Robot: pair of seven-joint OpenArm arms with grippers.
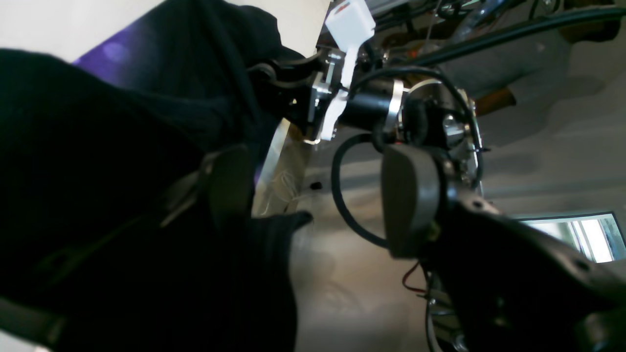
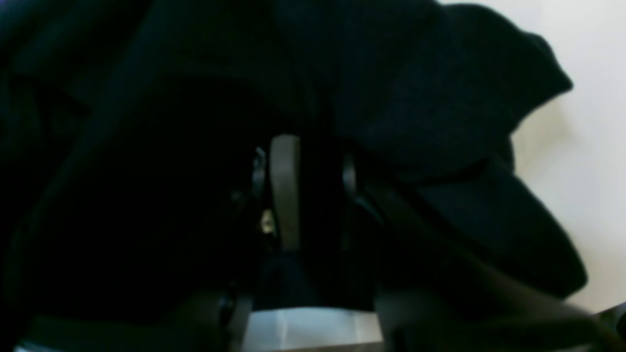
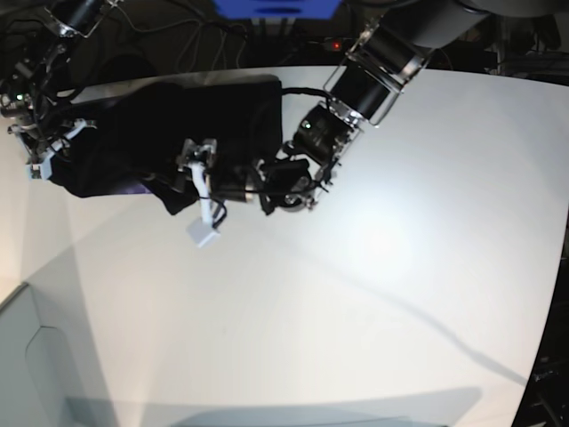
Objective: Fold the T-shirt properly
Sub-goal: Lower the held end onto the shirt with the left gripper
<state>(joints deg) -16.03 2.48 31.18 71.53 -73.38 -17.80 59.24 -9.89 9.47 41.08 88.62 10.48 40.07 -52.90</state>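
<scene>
Two arms | T-shirt [image 3: 169,133] raised | right end effector [image 2: 305,195] clamps it | left end effector [image 1: 318,195] spread beside cloth

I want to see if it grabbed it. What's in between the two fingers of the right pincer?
Black cloth of the T-shirt fills the narrow gap of the right pincer; the right wrist view shows it pinched there.

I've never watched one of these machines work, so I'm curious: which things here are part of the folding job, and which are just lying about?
Part of the job:
- T-shirt, black
- right gripper, shut on the T-shirt
- left gripper, open beside the cloth

Just there:
- white table
- cables behind the table
</scene>
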